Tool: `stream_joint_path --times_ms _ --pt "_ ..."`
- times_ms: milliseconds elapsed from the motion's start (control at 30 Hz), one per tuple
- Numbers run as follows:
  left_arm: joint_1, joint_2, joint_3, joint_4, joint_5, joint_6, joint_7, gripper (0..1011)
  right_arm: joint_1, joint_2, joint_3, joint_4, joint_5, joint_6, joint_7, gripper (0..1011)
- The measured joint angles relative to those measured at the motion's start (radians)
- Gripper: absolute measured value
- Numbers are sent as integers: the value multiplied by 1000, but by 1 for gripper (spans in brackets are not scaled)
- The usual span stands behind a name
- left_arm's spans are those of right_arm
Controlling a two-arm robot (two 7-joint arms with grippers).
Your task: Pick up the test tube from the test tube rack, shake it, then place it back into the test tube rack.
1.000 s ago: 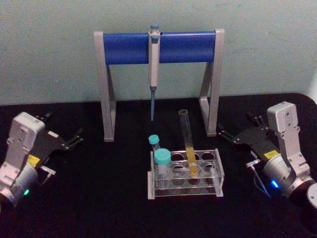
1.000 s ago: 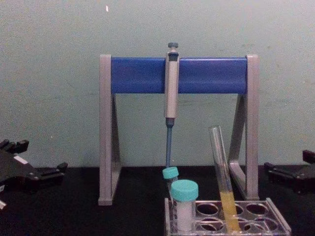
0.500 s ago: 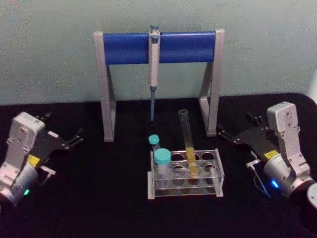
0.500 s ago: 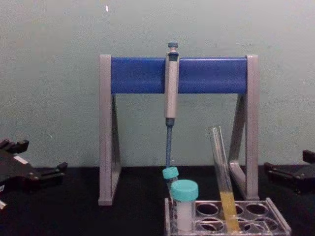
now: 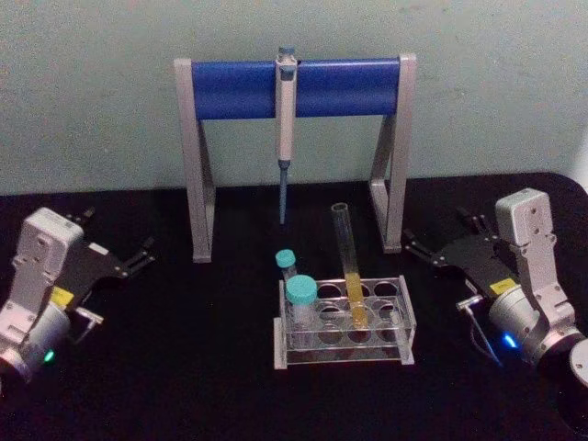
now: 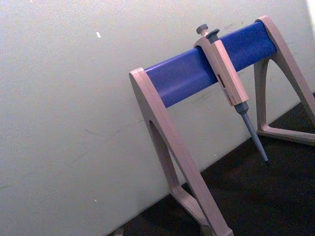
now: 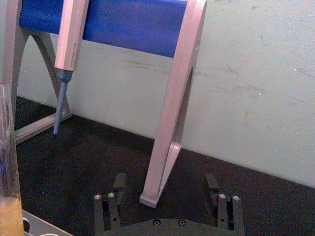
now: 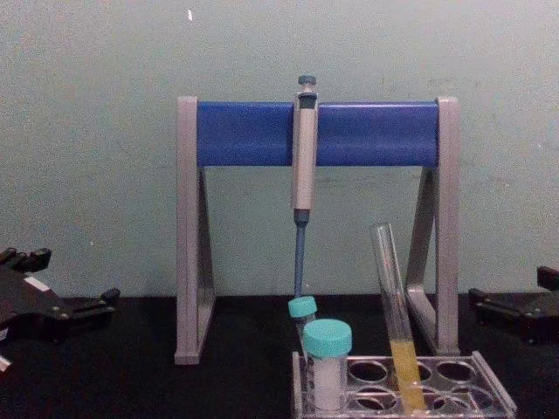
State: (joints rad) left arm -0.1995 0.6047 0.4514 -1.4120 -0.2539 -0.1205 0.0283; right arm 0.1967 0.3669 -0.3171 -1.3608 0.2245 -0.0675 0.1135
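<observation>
Left gripper [image 5: 118,250]: low over the black table [image 5: 184,367] at the robot's left, well apart from the rack; jaws spread, nothing between them.
Pipette stand [image 5: 292,89]: grey legs with a blue crossbar, standing at the back of the table against the pale wall.
Pipette [image 5: 285,119]: grey-blue, hanging upright from the middle of the crossbar, tip down and clear of the table.
Teal-capped tubes [image 5: 300,292]: two, seated in the left end of the rack, one behind the other.
Test tube rack [image 5: 344,323]: clear plastic, on the table in front of the stand, between the two grippers.
Test tube [image 5: 349,266]: seated in a back-row hole near the rack's middle, leaning, open mouth up, yellow liquid in the lower part; nothing grips it.
Right gripper [image 5: 439,243]: low over the table at the robot's right, near the stand's right leg, apart from the rack; jaws spread and empty.
</observation>
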Motion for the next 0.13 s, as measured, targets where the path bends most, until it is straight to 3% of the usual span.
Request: stream_joint_path --times_ms 133 --pt "0 0 0 0 0 0 0 1001 0 0 0 0 0 0 0 1000"
